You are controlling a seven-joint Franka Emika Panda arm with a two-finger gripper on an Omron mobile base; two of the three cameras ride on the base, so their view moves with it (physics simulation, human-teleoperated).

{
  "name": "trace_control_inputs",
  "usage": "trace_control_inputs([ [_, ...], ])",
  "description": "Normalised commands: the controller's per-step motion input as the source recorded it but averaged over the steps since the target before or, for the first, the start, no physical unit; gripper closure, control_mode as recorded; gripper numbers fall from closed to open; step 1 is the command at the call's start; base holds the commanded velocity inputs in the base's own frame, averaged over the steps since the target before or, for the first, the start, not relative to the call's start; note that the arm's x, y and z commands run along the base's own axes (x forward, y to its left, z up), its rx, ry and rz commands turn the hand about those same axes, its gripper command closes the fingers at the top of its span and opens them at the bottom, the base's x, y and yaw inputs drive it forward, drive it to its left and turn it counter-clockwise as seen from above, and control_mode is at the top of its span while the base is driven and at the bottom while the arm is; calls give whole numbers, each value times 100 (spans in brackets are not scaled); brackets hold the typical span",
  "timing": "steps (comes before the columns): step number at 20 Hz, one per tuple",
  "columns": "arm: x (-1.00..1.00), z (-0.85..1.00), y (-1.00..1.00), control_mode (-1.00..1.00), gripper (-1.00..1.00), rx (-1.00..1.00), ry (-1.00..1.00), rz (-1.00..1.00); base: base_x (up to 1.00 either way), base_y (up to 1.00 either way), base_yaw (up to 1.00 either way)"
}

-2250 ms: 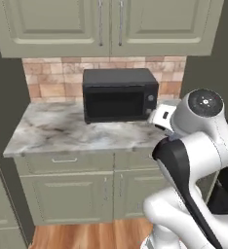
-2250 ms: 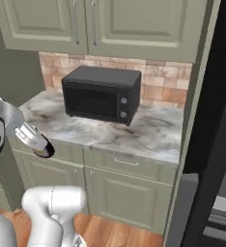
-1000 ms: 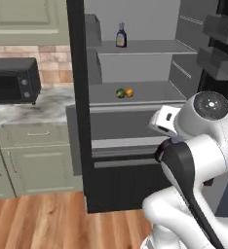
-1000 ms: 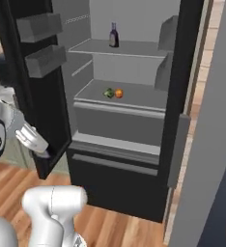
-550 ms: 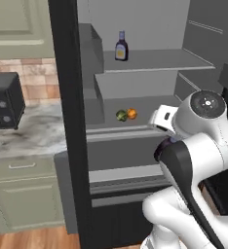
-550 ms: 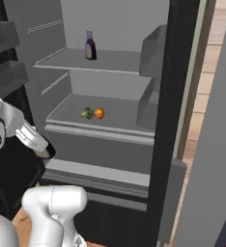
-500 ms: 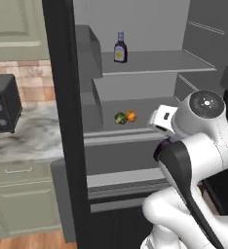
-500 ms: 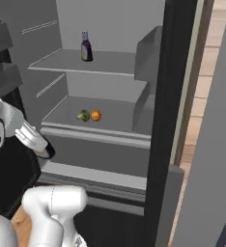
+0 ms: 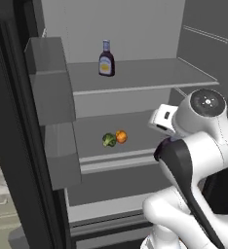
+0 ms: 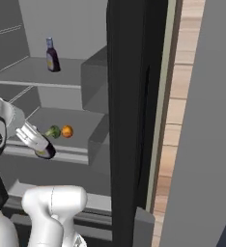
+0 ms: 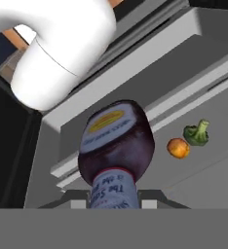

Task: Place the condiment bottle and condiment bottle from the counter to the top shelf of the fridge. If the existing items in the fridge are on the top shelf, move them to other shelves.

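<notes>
My gripper (image 11: 112, 203) is shut on a condiment bottle (image 11: 117, 146), dark brown with a yellow-and-white label, held by its neck in front of the open fridge. A second, matching condiment bottle (image 9: 105, 59) (image 10: 51, 55) stands upright on the top shelf (image 9: 150, 73) (image 10: 18, 73). On the shelf below (image 9: 140, 125) the green broccoli floret (image 9: 108, 140) (image 10: 52, 131) (image 11: 197, 133) and the round orange vegetable (image 9: 121, 136) (image 10: 66, 131) (image 11: 178, 148) lie side by side near the front edge. The counter is almost out of view.
Grey door bins (image 9: 50, 85) jut out on the fridge's left door. The black edge of the right door (image 10: 129, 120) stands close on the right, with more bins (image 10: 96, 77) on its inside. The white arm rises in front of the lower shelves.
Both base views have swung and closed in on the fridge, so its shelves look larger and the counter has slid almost out of view. The arm keeps its pose, with the bottle still gripped.
</notes>
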Motion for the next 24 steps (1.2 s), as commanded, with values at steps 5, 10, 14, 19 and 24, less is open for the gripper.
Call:
trace_control_inputs([
  [5,15,78,-25,-100,100,14,-11,-9,5,-3,-2],
  [10,39,99,-53,-100,100,17,-22,-9,0,0,0],
  [14,46,99,-18,-100,100,4,-12,-7,0,0,0],
  [19,23,52,-14,-100,100,1,-10,-1,0,0,0],
  [24,17,15,-1,-100,100,7,-15,0,0,0,0],
])
